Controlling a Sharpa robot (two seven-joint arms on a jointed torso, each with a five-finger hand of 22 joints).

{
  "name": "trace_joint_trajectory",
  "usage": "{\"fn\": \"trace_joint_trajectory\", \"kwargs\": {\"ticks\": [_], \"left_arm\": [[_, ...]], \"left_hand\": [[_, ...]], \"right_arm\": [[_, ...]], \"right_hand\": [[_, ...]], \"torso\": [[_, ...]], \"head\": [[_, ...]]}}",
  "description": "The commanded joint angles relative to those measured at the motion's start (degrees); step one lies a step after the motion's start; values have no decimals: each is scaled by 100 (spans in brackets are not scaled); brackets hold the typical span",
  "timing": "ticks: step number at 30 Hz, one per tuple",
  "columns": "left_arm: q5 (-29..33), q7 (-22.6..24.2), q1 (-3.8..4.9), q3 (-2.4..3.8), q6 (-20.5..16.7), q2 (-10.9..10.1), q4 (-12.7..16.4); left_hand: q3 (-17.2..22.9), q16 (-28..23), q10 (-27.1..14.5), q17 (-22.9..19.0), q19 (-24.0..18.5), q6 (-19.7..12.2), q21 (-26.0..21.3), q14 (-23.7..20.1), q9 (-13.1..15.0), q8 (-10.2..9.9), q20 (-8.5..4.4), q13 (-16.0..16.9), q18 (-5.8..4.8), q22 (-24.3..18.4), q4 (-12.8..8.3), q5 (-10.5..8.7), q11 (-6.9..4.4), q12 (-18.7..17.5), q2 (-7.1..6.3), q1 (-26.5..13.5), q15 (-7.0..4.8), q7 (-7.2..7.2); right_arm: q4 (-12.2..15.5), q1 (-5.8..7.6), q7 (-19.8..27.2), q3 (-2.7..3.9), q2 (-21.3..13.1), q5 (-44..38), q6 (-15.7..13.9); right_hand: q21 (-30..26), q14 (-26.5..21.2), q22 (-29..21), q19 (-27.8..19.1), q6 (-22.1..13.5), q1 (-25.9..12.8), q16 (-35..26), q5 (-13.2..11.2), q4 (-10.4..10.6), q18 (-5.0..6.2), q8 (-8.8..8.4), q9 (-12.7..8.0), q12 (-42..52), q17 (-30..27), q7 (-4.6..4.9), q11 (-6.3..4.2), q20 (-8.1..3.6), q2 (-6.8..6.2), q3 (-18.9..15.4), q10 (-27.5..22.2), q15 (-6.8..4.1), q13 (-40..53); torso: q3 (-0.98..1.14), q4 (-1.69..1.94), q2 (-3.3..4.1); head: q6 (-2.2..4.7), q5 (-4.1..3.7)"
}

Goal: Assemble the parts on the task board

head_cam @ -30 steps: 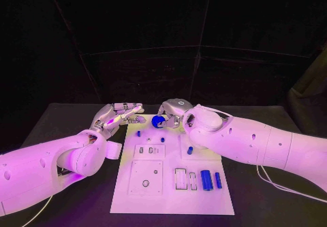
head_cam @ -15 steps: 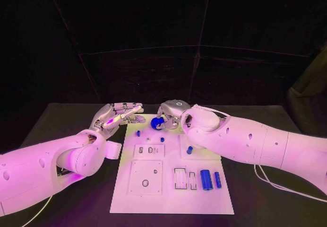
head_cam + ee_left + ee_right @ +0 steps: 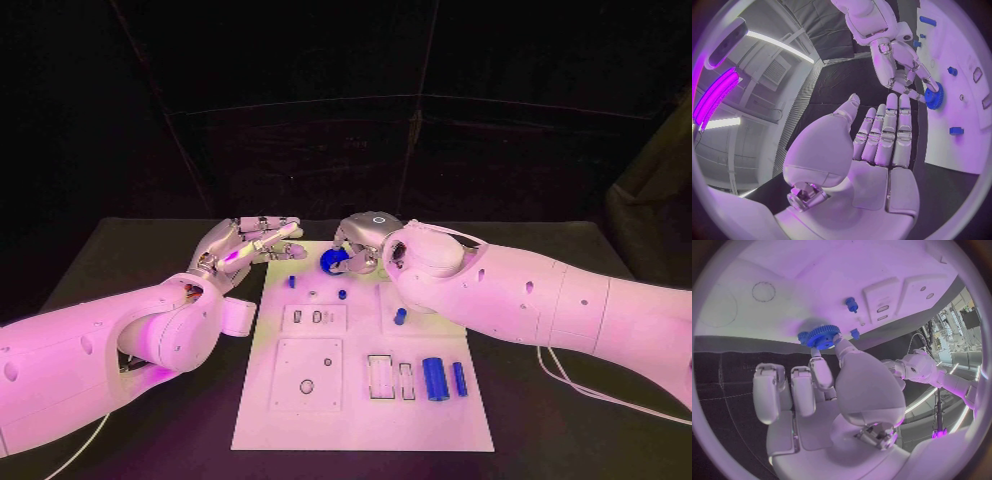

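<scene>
My right hand [image 3: 364, 238] hovers over the far end of the white task board [image 3: 361, 420] and pinches a blue gear [image 3: 335, 260] between thumb and finger. The right wrist view has the gear [image 3: 820, 335] at the fingertips of that hand [image 3: 817, 390], just above the board [image 3: 786, 270]. My left hand [image 3: 248, 243] is open beside the board's far left corner, fingers straight and together, holding nothing. From the left wrist, the flat left hand [image 3: 879, 145] points toward the gear [image 3: 934, 95] and the right hand [image 3: 901, 60].
Small blue pegs [image 3: 291, 282] [image 3: 342, 294] [image 3: 400, 317] stand on the board's far half. Two blue cylinders [image 3: 434, 378] [image 3: 459, 378] lie near its right edge beside rectangular slots [image 3: 382, 377]. A square plate with a hole [image 3: 309, 375] sits at the near left. Black table [image 3: 144, 260] surrounds the board.
</scene>
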Motion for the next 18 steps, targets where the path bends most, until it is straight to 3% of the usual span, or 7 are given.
{"fn": "trace_joint_trajectory", "kwargs": {"ticks": [1,18], "left_arm": [[-24,6,10,4,60,1,12],[-24,-1,10,4,63,-8,2]], "left_hand": [[-1,-19,-48,9,44,-29,-17,26,-2,-23,9,-8,76,-6,-38,-11,-8,-33,44,21,6,34],[-1,-19,-48,9,44,-29,-17,26,-2,-23,9,-8,76,-6,-38,-11,-8,-33,44,21,6,34]], "right_arm": [[9,5,-64,-4,-12,-79,204],[84,4,-32,-6,-66,-41,199]], "right_hand": [[-31,399,802,47,-63,-49,-35,-17,18,-6,-35,0,-50,612,7,13,37,-85,-72,-52,61,-26],[-39,400,798,43,-141,-317,-40,14,303,-4,-20,14,-66,618,33,43,68,-192,-322,-56,89,-25]], "torso": [[-2,2,0],[-1,2,0]], "head": [[-2,-1],[-37,4]]}}
